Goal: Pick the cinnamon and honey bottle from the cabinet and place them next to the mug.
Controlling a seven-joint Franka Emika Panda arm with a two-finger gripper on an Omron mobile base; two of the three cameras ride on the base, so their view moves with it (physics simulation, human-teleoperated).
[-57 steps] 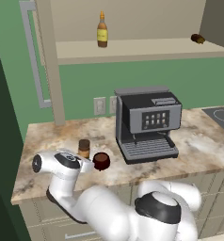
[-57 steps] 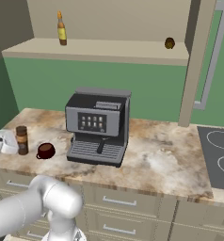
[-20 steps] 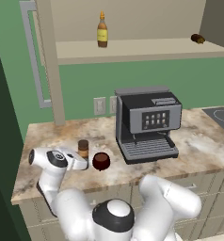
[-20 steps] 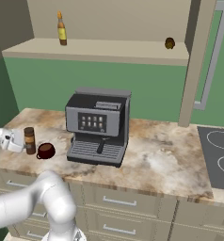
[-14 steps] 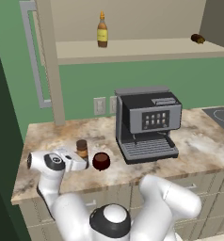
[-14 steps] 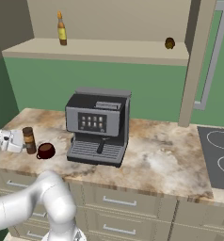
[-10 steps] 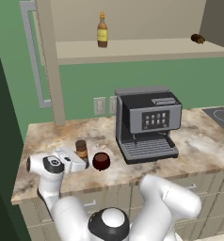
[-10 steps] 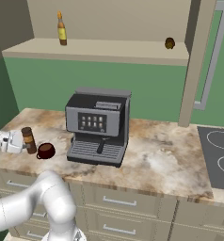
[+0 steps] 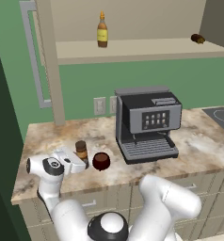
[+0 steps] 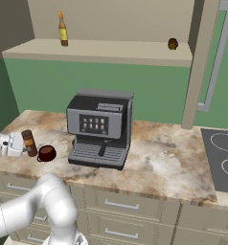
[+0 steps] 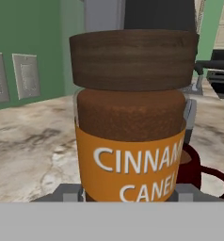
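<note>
Hand view is basically all cinnamon (image 11: 130, 117) right now: dark brown lid, orange band with white lettering, tilted and dead centre between the finger tips. I've got the gripper (image 9: 75, 162) closed around the jar's lower part, so it's grasping the cinnamon, and the jar looks to be down on the marble counter (image 9: 198, 141), though I can't tell for sure if the base is touching.

From the left base view the cinnamon (image 9: 81, 151) stands near the left end of the counter, just left of the mug (image 9: 101, 161). They're close side by side; whether they touch I can't make out. In the hand view the mug (image 11: 194, 169) peeks out dark red behind the jar on the right. Right base view shows the same pair, cinnamon (image 10: 29, 142) then mug (image 10: 46, 153), with the gripper (image 10: 13, 145) coming in from the left edge.

Further right sits the black and grey coffee machine (image 9: 147, 122), taking up the middle of the counter. Up above, the honey bottle (image 9: 102, 30) is upright on the cabinet (image 9: 132, 49) shelf, well apart from everything below. There's a small dark thing (image 9: 197, 38) lying at the far right end of that shelf. The stovetop (image 10: 223, 158) is at the right end of the counter.
</note>
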